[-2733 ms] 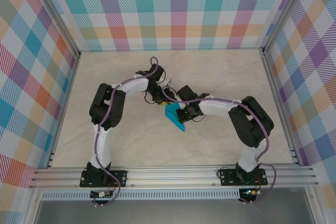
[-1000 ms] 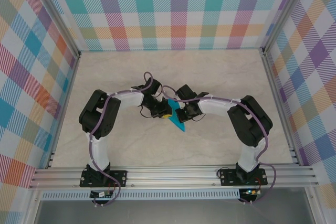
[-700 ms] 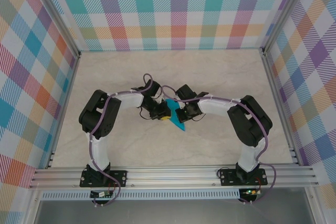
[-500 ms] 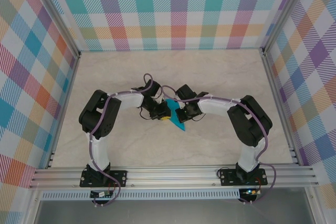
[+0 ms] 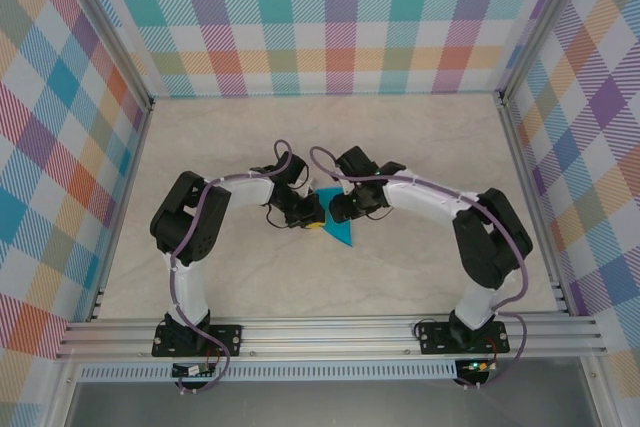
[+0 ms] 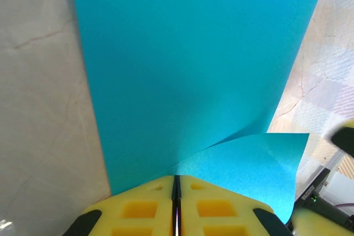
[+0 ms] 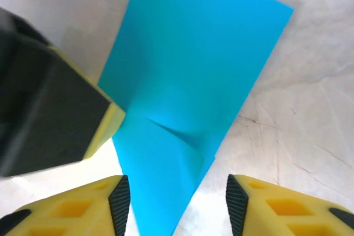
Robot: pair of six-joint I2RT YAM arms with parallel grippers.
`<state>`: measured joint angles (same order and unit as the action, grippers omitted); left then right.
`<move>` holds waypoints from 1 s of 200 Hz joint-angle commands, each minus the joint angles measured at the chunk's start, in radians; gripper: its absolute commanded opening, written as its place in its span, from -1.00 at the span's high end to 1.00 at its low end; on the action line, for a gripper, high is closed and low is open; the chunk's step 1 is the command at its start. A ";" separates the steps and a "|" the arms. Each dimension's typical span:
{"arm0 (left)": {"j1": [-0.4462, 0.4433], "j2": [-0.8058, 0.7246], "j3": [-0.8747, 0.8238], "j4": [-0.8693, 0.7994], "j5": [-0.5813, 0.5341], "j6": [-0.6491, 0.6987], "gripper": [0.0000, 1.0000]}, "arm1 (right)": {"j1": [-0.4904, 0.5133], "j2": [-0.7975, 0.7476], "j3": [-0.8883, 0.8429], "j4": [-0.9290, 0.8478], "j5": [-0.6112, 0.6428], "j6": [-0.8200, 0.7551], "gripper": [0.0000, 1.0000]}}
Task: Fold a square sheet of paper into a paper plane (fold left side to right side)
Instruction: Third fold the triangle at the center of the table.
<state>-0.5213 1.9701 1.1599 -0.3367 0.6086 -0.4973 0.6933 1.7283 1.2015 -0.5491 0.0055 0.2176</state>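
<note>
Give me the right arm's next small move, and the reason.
Probably lower the right gripper toward the square sheet of paper. Its jaws stand open with the sheet's narrow end showing below them, while the left gripper is shut on another edge, so one gripper alone holds the fold.

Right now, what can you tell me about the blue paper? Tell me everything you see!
The paper is thin, plain teal-blue and smooth, folded into a narrow shape with a pointed near end. It lies on the pale table, one small flap raised. The left gripper is shut on its edge. The right gripper is open, held above its narrow end, not squeezing.
</note>
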 commanded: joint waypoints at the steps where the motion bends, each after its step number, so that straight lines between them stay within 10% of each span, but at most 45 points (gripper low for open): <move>1: -0.009 0.012 -0.036 -0.070 -0.083 0.021 0.80 | -0.006 -0.085 -0.041 -0.048 -0.083 0.023 -0.04; 47: -0.009 0.005 -0.037 -0.075 -0.087 0.023 0.81 | -0.004 -0.034 -0.135 0.072 -0.520 0.130 0.36; 200: -0.008 0.010 -0.032 -0.078 -0.089 0.028 0.83 | -0.041 0.085 -0.210 0.123 -0.442 0.219 0.52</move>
<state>-0.5224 1.9682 1.1599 -0.3374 0.6041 -0.4850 0.6548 1.7897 1.0183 -0.4446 -0.4141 0.4183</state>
